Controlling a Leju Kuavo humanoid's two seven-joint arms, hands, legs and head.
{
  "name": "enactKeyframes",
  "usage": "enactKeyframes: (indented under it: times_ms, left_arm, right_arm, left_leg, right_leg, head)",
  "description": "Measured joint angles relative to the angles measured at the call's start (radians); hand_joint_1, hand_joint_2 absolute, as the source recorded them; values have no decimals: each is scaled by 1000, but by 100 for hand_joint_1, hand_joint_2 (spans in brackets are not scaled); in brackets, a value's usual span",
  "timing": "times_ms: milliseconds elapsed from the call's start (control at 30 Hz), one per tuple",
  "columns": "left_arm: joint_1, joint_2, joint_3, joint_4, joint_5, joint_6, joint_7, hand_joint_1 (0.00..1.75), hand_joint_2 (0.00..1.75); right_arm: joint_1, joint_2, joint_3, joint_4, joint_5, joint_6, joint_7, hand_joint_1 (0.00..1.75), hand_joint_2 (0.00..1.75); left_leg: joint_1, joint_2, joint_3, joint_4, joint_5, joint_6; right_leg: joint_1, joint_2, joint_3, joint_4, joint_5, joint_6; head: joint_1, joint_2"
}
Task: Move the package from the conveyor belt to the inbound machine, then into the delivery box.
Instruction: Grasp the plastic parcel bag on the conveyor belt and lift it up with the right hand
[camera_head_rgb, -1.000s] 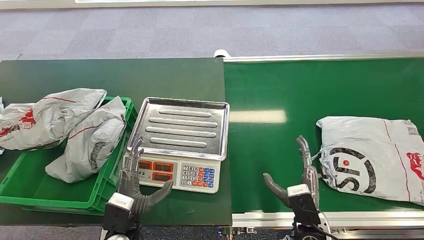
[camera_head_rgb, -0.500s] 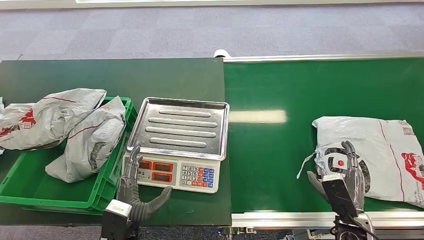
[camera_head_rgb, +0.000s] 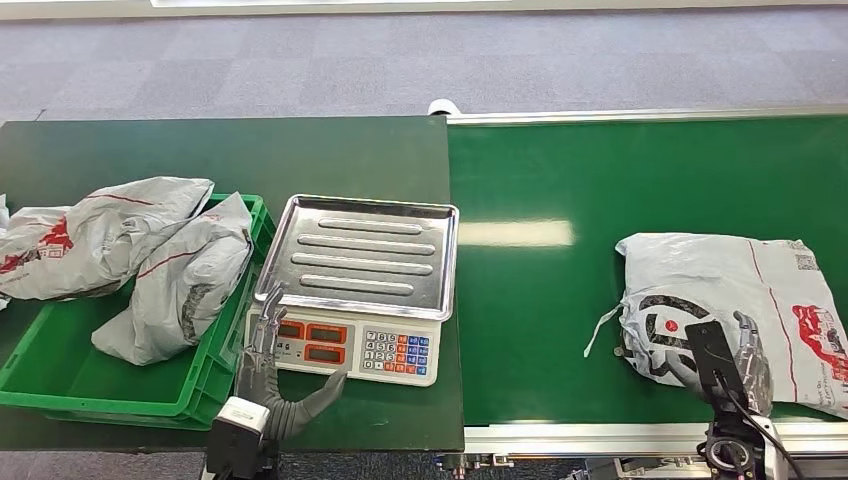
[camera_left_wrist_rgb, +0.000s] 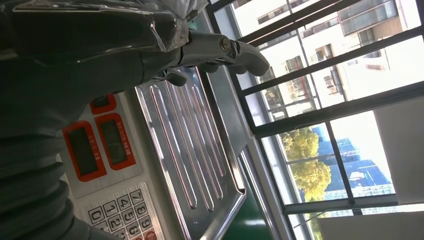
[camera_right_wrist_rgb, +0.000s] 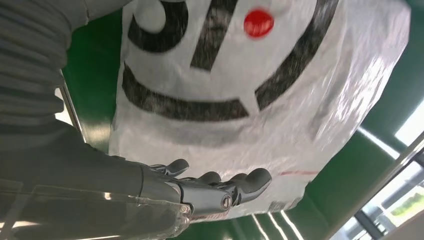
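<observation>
Now the grey package (camera_head_rgb: 720, 300) lies flat on the green conveyor belt (camera_head_rgb: 560, 180), well right of the weighing scale (camera_head_rgb: 358, 285); the right hand (camera_head_rgb: 742, 352) hovers over its near edge, fingers spread and holding nothing; the left hand (camera_head_rgb: 268, 365) rests open just in front of the scale's red displays, beside the green delivery box (camera_head_rgb: 60, 370) with two grey bags (camera_head_rgb: 130, 250).

The scale's keypad (camera_head_rgb: 398, 352) carries digits 7 8 9, 4 5 6, 1 2 3 (rest too small to read)
</observation>
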Motion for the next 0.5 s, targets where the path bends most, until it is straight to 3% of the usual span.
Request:
enactKeyframes:
  times_ms: [167,333,467,500]
  left_arm:
    - [-11,0,-3,0,-10,-3,2,0,175]
    - [-21,0,-4,0,-11,-4,3,0,175]
    - [-35,0,-3,3,-14,-12,5,0,175]
    - [-38,0,-3,5,-14,-15,5,0,175]
  right_arm:
    - [-78,-40,-50,82,4,-21,-6,0,175]
    - [-153,-63,-61,176,54,15,41,0,175]
    - [-196,-72,-45,284,128,110,115,168,175]
    - [-202,-74,-39,306,140,129,127,174,175]
  left_leg:
    - [0,1,0,0,0,0]
    - [0,1,0,0,0,0]
    - [0,0,0,0,0,0]
    - [0,-1,0,0,0,0]
  right_leg:
    - [0,0,0,0,0,0]
    - [0,0,0,0,0,0]
    - [0,0,0,0,0,0]
    - [0,-1,0,0,0,0]
  head:
    - [0,0]
    - [0,0]
    - [0,0]
    - [0,0]
